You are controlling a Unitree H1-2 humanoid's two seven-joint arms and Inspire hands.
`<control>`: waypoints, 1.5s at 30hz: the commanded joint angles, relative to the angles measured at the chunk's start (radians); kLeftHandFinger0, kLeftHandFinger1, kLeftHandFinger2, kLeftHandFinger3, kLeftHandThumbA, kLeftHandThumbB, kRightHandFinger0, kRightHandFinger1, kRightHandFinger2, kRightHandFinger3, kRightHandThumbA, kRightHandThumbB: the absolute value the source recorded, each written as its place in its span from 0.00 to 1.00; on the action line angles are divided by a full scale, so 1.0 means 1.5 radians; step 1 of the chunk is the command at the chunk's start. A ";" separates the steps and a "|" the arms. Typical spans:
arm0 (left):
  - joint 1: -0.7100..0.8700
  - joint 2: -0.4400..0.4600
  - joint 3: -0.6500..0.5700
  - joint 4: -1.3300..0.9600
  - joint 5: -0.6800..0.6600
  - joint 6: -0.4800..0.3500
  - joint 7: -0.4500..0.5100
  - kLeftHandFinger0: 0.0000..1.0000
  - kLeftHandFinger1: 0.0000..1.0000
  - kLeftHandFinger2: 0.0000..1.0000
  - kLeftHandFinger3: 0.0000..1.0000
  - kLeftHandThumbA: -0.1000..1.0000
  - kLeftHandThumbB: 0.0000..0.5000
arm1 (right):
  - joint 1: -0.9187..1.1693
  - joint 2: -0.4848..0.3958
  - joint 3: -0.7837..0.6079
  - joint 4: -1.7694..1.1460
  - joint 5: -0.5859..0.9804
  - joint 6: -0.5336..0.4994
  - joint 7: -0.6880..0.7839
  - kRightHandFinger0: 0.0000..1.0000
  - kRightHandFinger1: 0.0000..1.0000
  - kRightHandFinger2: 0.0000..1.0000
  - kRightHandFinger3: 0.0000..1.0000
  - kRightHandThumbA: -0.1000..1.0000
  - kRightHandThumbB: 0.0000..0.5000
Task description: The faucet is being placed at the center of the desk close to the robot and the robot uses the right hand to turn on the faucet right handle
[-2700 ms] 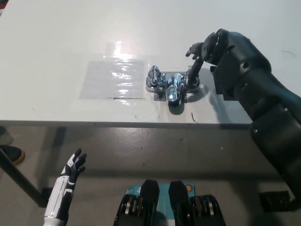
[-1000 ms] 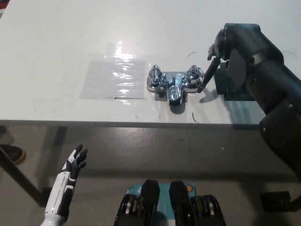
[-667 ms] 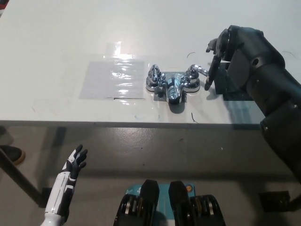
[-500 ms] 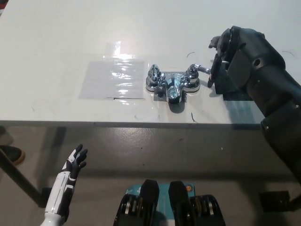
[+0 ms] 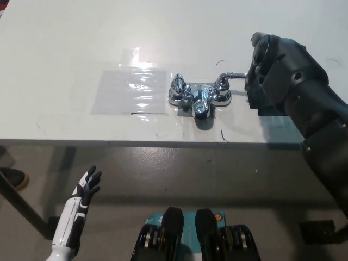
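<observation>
We see the right hand (image 5: 261, 61) at the tip of the faucet's (image 5: 198, 97) right handle (image 5: 234, 75); its grip we cannot tell. Left hand (image 5: 87, 186) hangs below the desk (image 5: 65, 43), splayed wide, empty.

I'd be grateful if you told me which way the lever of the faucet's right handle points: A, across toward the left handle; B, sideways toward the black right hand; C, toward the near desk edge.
B: the lever runs sideways from the faucet out to the black right hand, which is at its tip. The white left hand rests open at the lower left, below the desk.
</observation>
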 commanded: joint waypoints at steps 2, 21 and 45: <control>-0.013 0.010 0.002 -0.034 0.000 0.000 -0.004 1.00 1.00 1.00 1.00 1.00 1.00 | -0.050 -0.002 -0.046 -0.025 0.027 0.005 -0.176 1.00 1.00 1.00 1.00 1.00 0.71; -0.014 0.017 0.004 -0.029 0.000 -0.001 -0.005 1.00 1.00 1.00 1.00 1.00 0.98 | -0.076 -0.120 -0.047 -0.035 0.054 -0.130 0.217 1.00 1.00 1.00 1.00 1.00 0.59; -0.035 0.018 0.004 -0.008 0.006 -0.003 -0.002 1.00 1.00 1.00 1.00 1.00 1.00 | 0.221 -0.506 -0.204 -1.168 0.603 0.037 0.369 1.00 1.00 1.00 1.00 1.00 0.92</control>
